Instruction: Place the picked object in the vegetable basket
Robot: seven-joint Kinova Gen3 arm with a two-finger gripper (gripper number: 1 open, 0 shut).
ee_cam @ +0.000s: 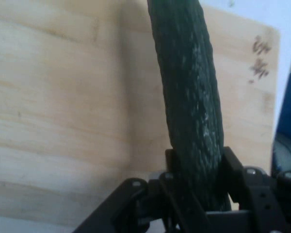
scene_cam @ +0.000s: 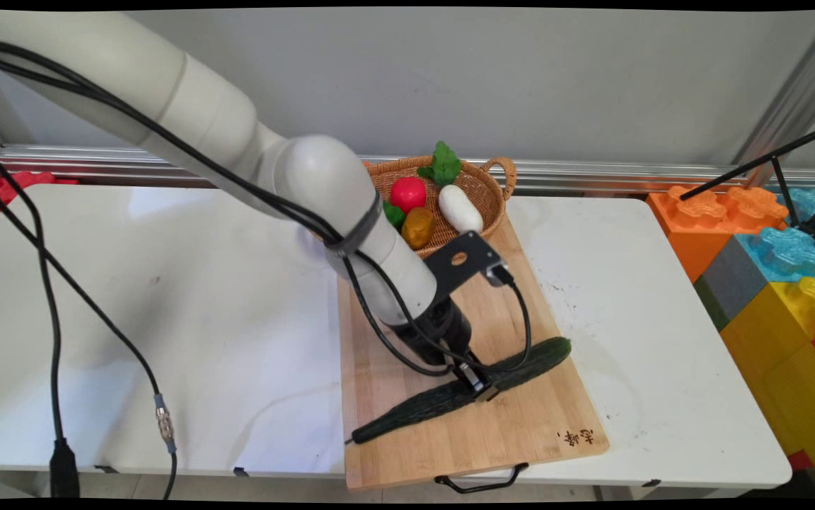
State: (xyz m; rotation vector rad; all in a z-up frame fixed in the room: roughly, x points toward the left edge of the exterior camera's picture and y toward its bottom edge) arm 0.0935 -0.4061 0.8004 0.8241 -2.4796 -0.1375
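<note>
Fingers: the fingers are closed around the cucumber near its middle, one on each side.
Cucumber: held just above the cutting board, its long axis running crosswise between the fingers.
Around: a basket of toy vegetables sits well behind the fingers, at the board's far end.
Surface: the white surface carries the board; nothing crowds the fingers.

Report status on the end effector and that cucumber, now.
End effector shut on cucumber, mid-length. Cucumber held just above wooden cutting board. Basket of vegetables sits at board's far end, apart from the grasp.
</note>
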